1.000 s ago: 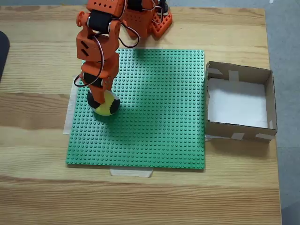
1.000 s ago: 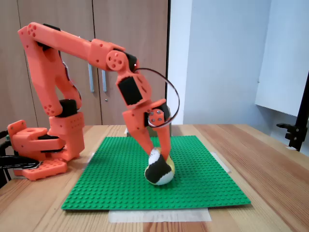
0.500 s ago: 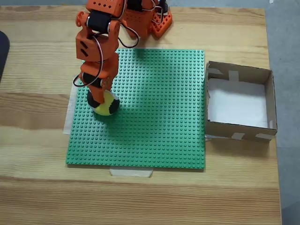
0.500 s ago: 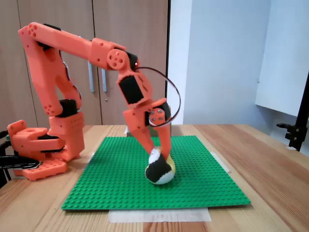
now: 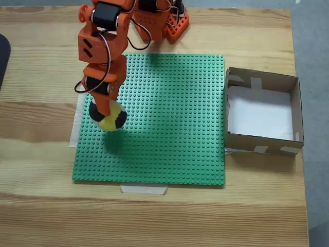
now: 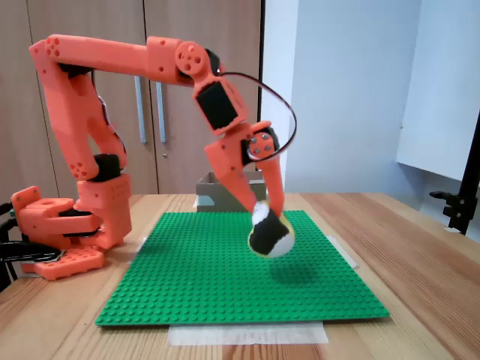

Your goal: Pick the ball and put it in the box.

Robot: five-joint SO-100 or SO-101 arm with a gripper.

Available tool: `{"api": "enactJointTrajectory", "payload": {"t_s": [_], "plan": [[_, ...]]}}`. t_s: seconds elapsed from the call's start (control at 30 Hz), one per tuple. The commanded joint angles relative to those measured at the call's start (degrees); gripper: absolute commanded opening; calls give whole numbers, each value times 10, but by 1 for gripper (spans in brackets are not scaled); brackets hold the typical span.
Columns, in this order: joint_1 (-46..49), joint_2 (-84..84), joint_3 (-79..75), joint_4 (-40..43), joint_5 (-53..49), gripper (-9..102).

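Pincer (image 6: 268,223) clamped on the ball (image 6: 271,235), fingers (image 6: 271,187) pointing down on either side of its upper half; seen from the side, the ball hangs clear of the green studded baseplate (image 6: 225,277), its shadow lying on the plate below it. From above, the pincer (image 5: 104,110) and ball (image 5: 108,118) sit over the left part of the baseplate (image 5: 169,123), yellow and black patches showing under the fingers. The orange arm (image 6: 112,60) arches up from its base (image 6: 64,225) at the left end of the bench (image 6: 420,247) in the side view; from above the base (image 5: 159,15) is at the top edge, just beyond the plate. The box (image 5: 295,108) stands on the bench (image 5: 41,62) just beside the plate's right edge, well apart from the ball, white floor showing, pale tape strips on its walls. From the side, part of the box (image 6: 217,193) shows behind the arm. A strip of pale tape (image 5: 144,189) holds the plate's near edge.
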Motion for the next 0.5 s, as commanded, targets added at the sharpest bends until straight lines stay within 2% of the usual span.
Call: {"api": "enactJointTrajectory", "payload": {"t_s": [0.0,0.47], "plan": [[-17,33,-55,7,2,-1],[-132,33,-204,88,39,-1]]}}
